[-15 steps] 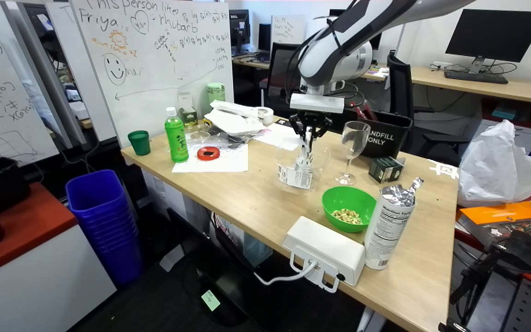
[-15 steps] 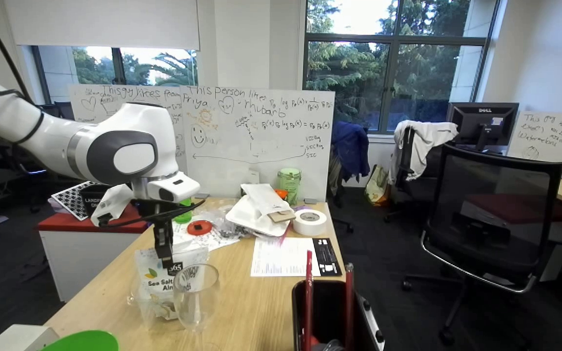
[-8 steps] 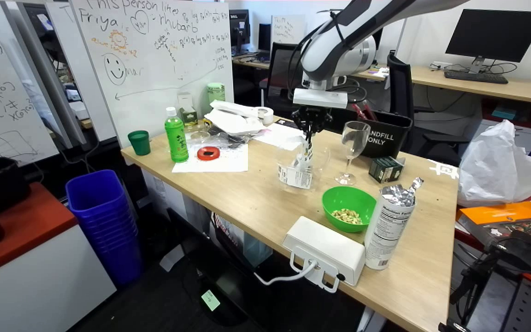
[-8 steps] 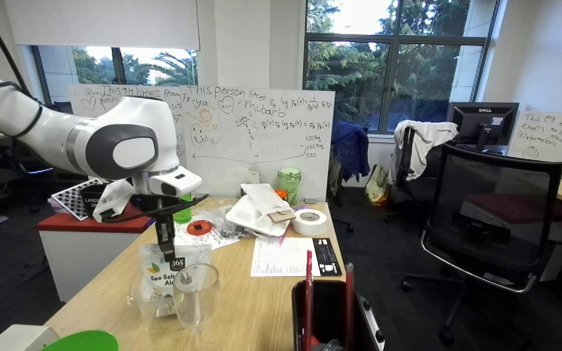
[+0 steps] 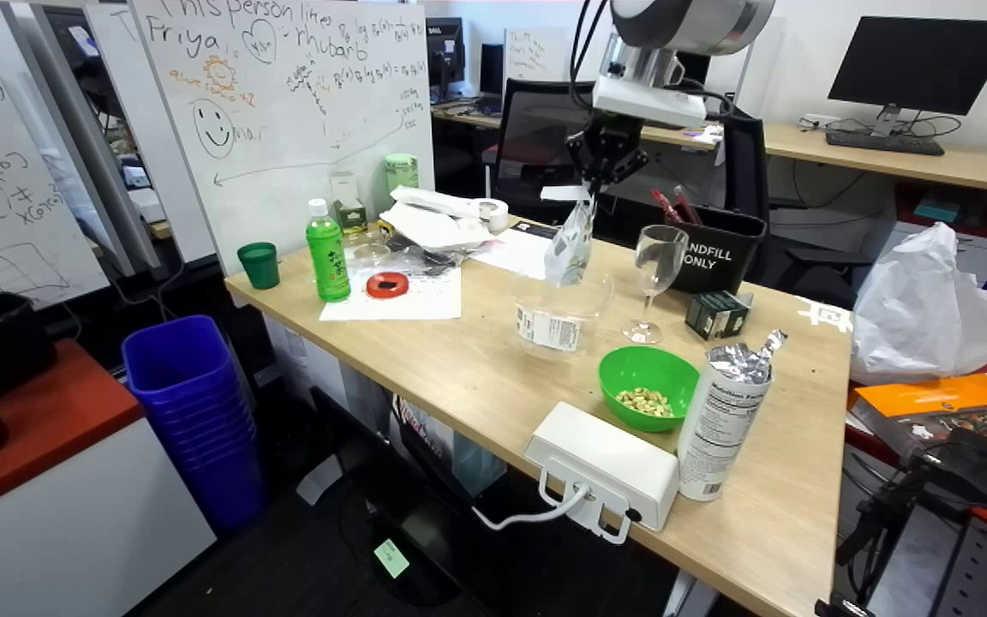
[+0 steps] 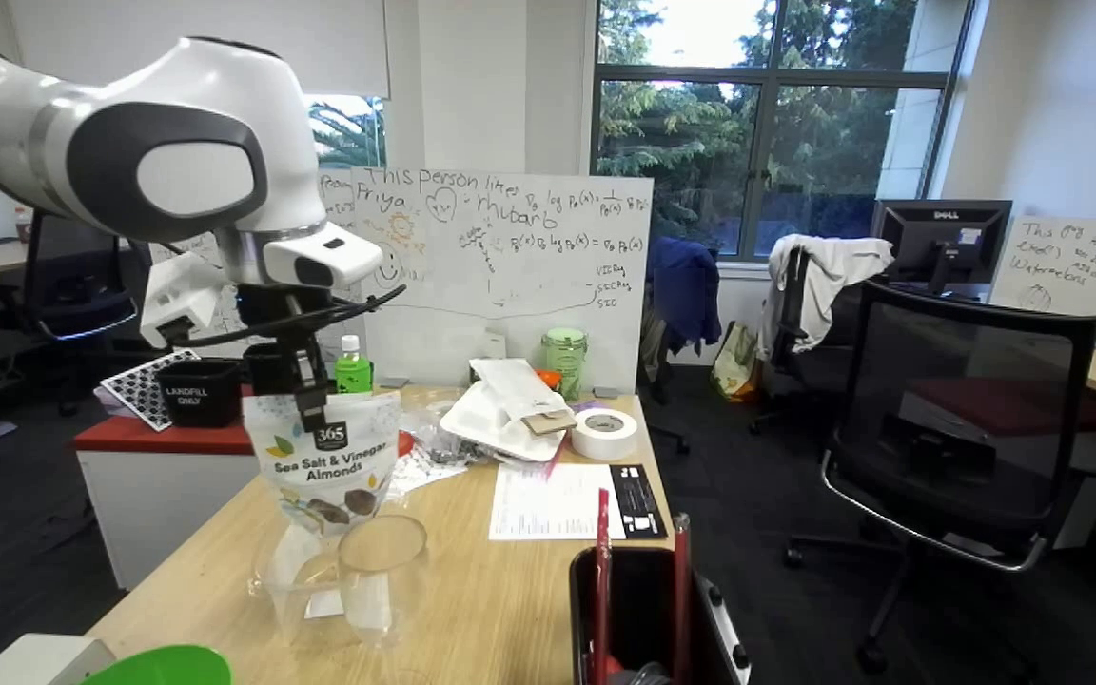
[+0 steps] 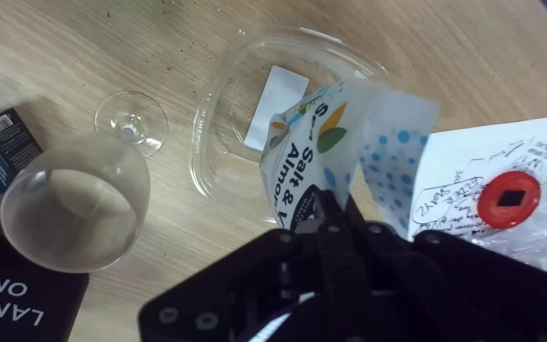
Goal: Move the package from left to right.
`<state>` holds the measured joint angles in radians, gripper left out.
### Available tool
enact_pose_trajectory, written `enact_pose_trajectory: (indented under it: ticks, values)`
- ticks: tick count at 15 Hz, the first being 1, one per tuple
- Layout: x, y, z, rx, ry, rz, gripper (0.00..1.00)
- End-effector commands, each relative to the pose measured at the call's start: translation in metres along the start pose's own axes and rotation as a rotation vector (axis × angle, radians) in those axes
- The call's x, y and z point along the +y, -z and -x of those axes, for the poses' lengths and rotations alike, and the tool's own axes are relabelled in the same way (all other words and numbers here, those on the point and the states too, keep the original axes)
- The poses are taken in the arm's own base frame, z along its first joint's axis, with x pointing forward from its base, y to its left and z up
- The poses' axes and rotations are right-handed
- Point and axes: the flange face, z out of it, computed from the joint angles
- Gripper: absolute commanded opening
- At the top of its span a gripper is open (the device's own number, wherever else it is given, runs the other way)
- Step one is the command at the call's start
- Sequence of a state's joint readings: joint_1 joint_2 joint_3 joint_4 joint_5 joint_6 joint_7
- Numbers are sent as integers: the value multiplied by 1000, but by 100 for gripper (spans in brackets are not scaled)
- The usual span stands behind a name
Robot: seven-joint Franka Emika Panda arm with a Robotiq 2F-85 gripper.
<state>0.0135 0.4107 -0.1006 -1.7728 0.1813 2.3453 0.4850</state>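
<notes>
- Over the pale wooden table (image 5: 451, 360), one crinkly white plastic package (image 6: 334, 471) is suspended, slightly tilted, above one clear plastic tub (image 5: 547, 329); whether its lower edge is clear of the rim cannot be told.
- Near its top edge the package is grasped by the black two-fingered gripper (image 6: 311, 407), which is clenched on it.
- On the package, "365" and "Sea Salt & Vinegar Almonds" can be read in an exterior view; in the wrist view the words are partly hidden.
- Right of the tub in an exterior view, one clear stemmed wine glass (image 5: 663, 250) is seen, with one small dark green box (image 5: 712, 314) and one black bin (image 5: 712, 257) placed near it; "ANDFILL ONLY" can be read on the bin.
- Two red sticks (image 6: 602, 571) are counted in that bin.
- At the far left of an exterior view, a second black bin (image 6: 196, 409) is set on a red-topped white cabinet (image 6: 144, 440).
- Nearer, at the right, "Nutrition Facts" is printed on one white cylindrical can (image 5: 720, 428), just beside one round green bowl (image 5: 648, 368) of small pale pieces (image 5: 646, 400).
- Far left on the table, one bright green bottle (image 5: 328, 261) and one dark green cup (image 5: 259, 267) are stood; the bottle's lettering is too small to be read.
- By hand, "This person likes" and "rhubarb" are written on a large whiteboard (image 6: 529, 271); "DELL" is marked on a black monitor (image 6: 919, 238) at the far right.
</notes>
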Motion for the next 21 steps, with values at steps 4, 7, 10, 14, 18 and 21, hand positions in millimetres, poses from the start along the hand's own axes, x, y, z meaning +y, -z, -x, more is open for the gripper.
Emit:
enact_pose_trajectory:
  ticks: [4,7,10,14,18,21]
  values:
    - [63,79,60,-32,305,-164,0]
    - [103,112,85,-39,474,-202,0]
    - [152,136,100,-62,644,-227,0]
    - [223,125,107,-172,748,-268,0]
    - [278,70,102,-210,591,-224,0]
    - [293,33,92,-191,497,-153,0]
